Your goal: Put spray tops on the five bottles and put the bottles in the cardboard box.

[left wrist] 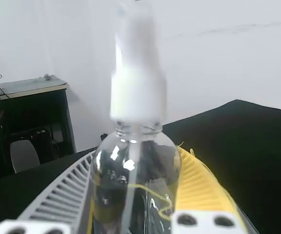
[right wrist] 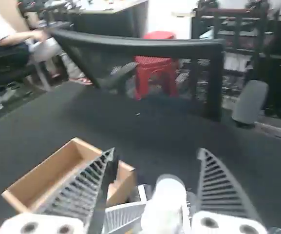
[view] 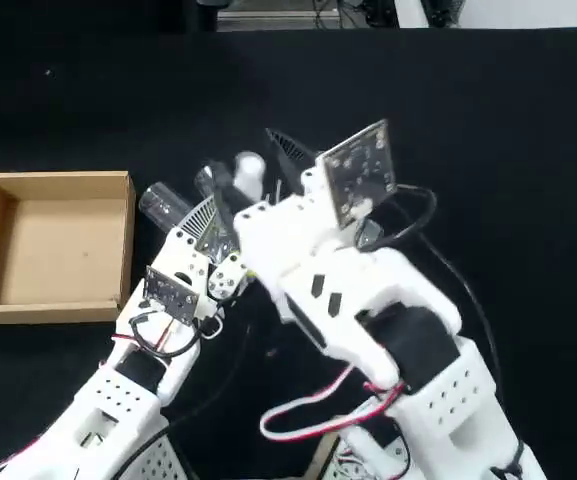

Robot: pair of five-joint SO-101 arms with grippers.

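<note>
White spray top [right wrist: 164, 200] flanked by released right tool [right wrist: 156, 156] | bottle [left wrist: 133, 183] clenched in left tool [left wrist: 136, 165] | cardboard box [view: 58, 180] mid-left

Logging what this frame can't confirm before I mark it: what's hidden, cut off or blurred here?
Left wrist view: the spray top is blurred, so its seating on the bottle is unclear; the lower edge cuts off the bottle's base.
High view: the right arm hides where top meets bottle.
Right wrist view: blur hides whether the right gripper touches the top.
</note>
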